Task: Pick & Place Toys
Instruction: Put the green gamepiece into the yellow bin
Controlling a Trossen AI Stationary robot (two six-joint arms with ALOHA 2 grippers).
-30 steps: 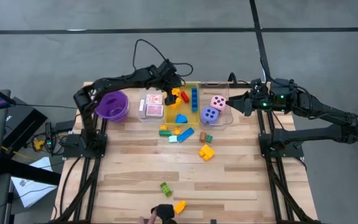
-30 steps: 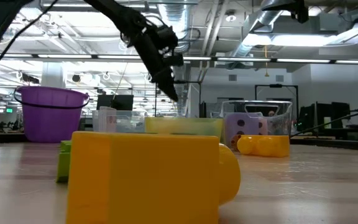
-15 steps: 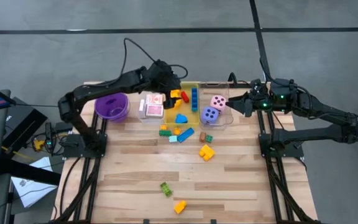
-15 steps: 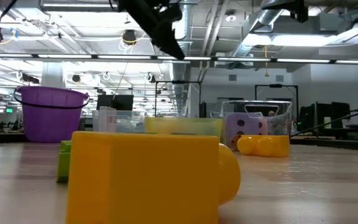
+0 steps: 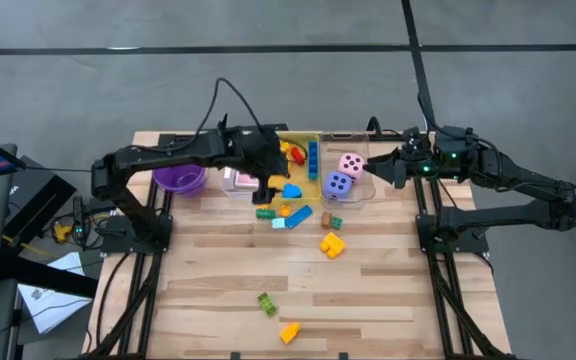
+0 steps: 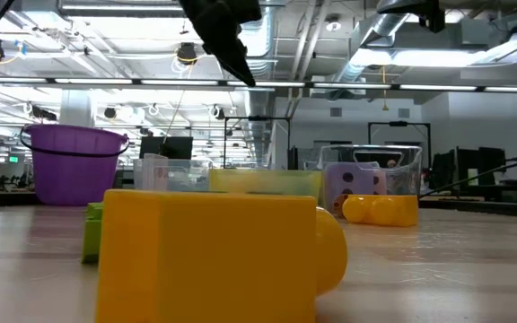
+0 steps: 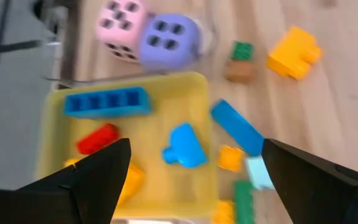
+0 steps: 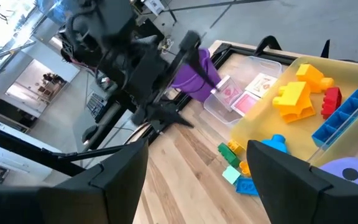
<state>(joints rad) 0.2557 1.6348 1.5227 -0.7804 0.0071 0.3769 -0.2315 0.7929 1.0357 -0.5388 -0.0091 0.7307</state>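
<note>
Left gripper extended over yellow bin edge, raised above table, fingers spread wide, empty. Right gripper parked beside clear bin, fingers apart, empty.

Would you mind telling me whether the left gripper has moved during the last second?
Yes. In the high view the left gripper has come from over the yellow bin's far edge toward the table's near side, now beside the card bin.
</note>
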